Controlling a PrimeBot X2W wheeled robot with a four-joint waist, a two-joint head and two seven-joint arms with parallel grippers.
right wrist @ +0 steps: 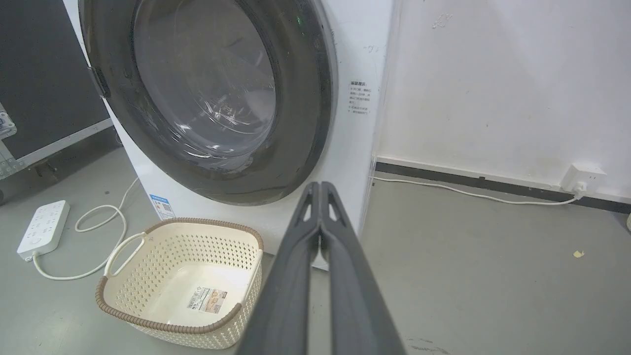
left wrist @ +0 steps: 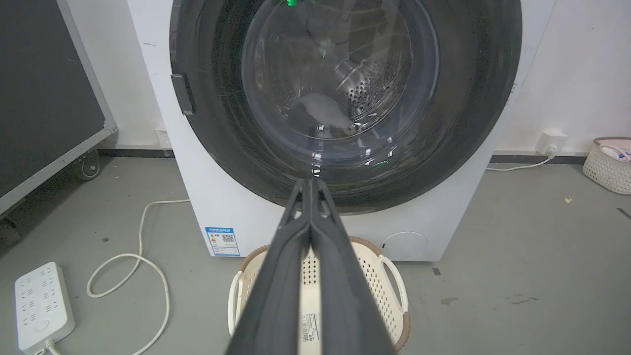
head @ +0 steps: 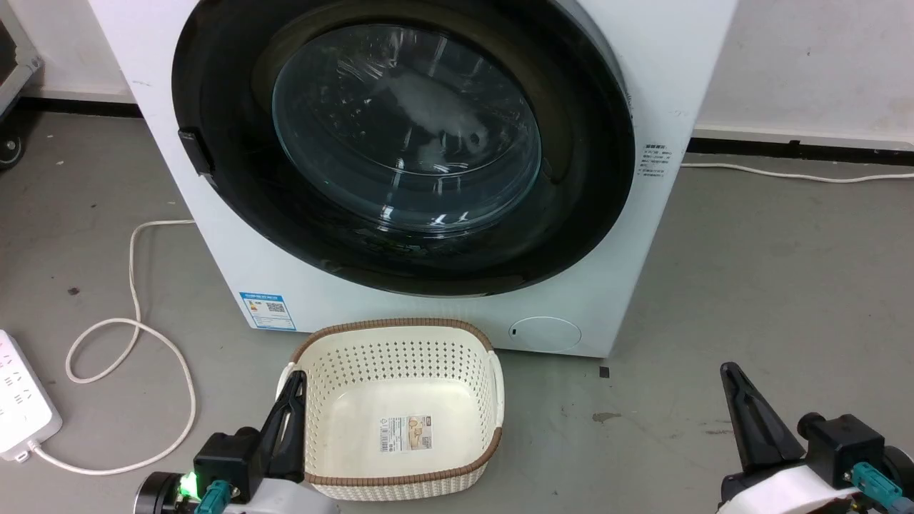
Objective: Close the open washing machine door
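The white washing machine point(head: 664, 64) stands ahead of me. Its door point(head: 585, 178), a glossy black ring around a bulging glass bowl, lies flat against the front with no gap showing. The door point(left wrist: 340, 74) has a dark latch tab on its left edge, and through the glass I see the steel drum. From the right the door point(right wrist: 207, 84) also looks flush. My left gripper point(head: 295, 382) hangs low at the left, shut and empty, well short of the door. In its own view the left gripper point(left wrist: 311, 182) points at the door's lower rim. My right gripper point(head: 728, 370) is low at the right. This right gripper point(right wrist: 320, 185) is shut and empty.
A cream perforated basket point(head: 389, 325) with a brown rim sits empty on the floor just before the machine, beside my left gripper. A white power strip point(head: 21, 407) and looping cable point(head: 136, 285) lie to the left. A second basket point(left wrist: 609, 165) stands far right by the wall.
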